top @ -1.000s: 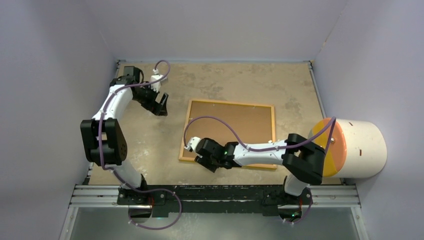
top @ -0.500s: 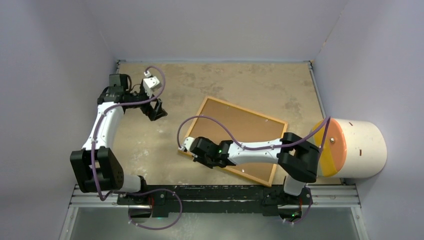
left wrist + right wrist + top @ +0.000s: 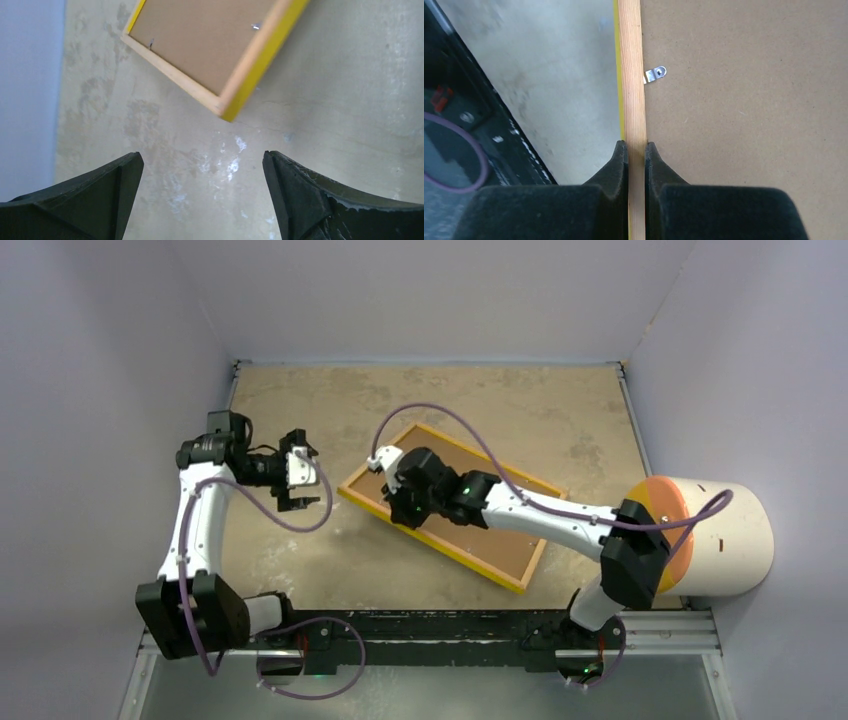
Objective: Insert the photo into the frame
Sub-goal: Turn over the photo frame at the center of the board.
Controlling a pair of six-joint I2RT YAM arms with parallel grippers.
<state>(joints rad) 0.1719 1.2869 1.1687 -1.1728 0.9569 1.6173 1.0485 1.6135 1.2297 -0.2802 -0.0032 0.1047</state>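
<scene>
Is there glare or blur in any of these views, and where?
Left wrist view: white glare patches on the table between the left fingers. Right wrist view: the frame grain is sharp, its metal clip glints, the table beyond looks soft. Top external view: even light, no glare.

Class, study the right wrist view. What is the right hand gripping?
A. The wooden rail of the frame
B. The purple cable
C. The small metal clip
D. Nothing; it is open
A: the right hand has a finger pressed against each side of the light wooden rail of the frame, while the metal clip sits further along, untouched.
</scene>
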